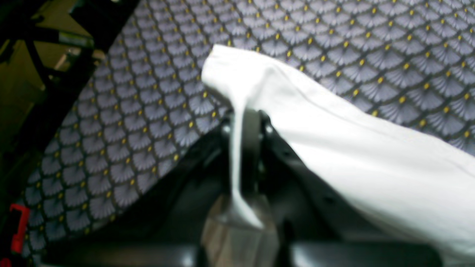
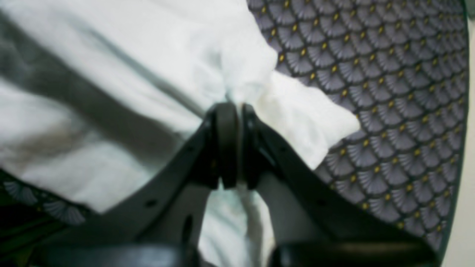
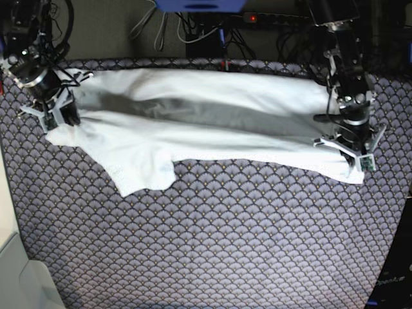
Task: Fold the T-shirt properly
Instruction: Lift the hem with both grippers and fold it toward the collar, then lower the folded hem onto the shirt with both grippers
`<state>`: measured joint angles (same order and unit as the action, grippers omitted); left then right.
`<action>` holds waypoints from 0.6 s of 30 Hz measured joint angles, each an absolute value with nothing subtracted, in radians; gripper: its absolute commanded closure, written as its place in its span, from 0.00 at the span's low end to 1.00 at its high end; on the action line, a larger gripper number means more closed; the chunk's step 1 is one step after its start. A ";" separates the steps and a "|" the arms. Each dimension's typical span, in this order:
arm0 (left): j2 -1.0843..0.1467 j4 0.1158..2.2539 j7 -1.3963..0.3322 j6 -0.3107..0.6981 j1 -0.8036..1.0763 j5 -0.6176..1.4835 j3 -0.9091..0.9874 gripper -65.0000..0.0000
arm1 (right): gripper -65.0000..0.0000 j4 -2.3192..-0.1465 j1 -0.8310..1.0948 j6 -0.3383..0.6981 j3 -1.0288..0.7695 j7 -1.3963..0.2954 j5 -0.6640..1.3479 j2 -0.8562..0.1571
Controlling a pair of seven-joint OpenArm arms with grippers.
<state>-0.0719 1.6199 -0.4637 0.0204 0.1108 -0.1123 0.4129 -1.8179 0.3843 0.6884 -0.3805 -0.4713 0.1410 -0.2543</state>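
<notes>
The white T-shirt (image 3: 206,122) lies stretched across the far half of the table, folded along its length, with a sleeve (image 3: 145,170) reaching toward the front left. My left gripper (image 3: 353,162) is at the shirt's right end, shut on its corner. In the left wrist view the jaws (image 1: 243,122) pinch a thin strip of the shirt (image 1: 334,141). My right gripper (image 3: 61,119) is at the shirt's left end, shut on a bunched edge. In the right wrist view (image 2: 235,111) the shirt (image 2: 130,55) spreads out to the left.
The table is covered by a purple-grey scale-patterned cloth (image 3: 244,238) with yellow dots. Cables and a power strip (image 3: 257,19) sit behind the far edge. A red clamp (image 1: 18,230) shows at the table edge. A pale surface (image 3: 13,270) borders the table's left side.
</notes>
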 measured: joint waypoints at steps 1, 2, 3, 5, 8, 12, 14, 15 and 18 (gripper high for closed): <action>-0.072 1.611 -0.460 0.019 0.110 -0.112 0.413 0.99 | 1.00 -1.818 0.386 0.688 -0.381 -0.470 0.142 -0.248; -0.072 1.594 -0.455 0.019 0.105 -0.115 0.414 0.99 | 1.00 -1.818 0.389 0.688 -0.379 -0.467 0.142 -0.247; -0.072 1.575 -0.455 0.019 0.099 -0.114 0.414 0.99 | 1.00 -1.818 0.395 0.688 -0.379 -0.467 0.142 -0.247; -0.071 1.549 -0.459 0.019 0.096 -0.116 0.413 0.99 | 1.00 -1.818 0.408 0.686 -0.374 -0.467 0.141 -0.243; -0.072 1.517 -0.452 0.014 0.100 -0.116 0.413 0.99 | 1.00 -1.818 0.420 0.688 -0.368 -0.471 0.142 -0.226; -0.072 1.492 -0.456 0.014 0.111 -0.115 0.414 0.99 | 1.00 -1.818 0.416 0.687 -0.365 -0.471 0.142 -0.227; -0.072 1.486 -0.453 0.014 0.117 -0.115 0.415 0.99 | 1.00 -1.818 0.416 0.687 -0.365 -0.469 0.141 -0.228; -0.072 1.486 -0.453 0.015 0.122 -0.115 0.415 0.99 | 1.00 -1.818 0.416 0.687 -0.365 -0.469 0.141 -0.227; -0.072 1.486 -0.453 0.015 0.147 -0.116 0.414 0.98 | 1.00 -1.818 0.416 0.687 -0.365 -0.471 0.141 -0.228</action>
<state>-0.0723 1.4860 -0.4530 0.0151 0.1471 -0.1158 0.4145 -1.8179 0.4164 0.6872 -0.3653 -0.4706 0.1410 -0.2276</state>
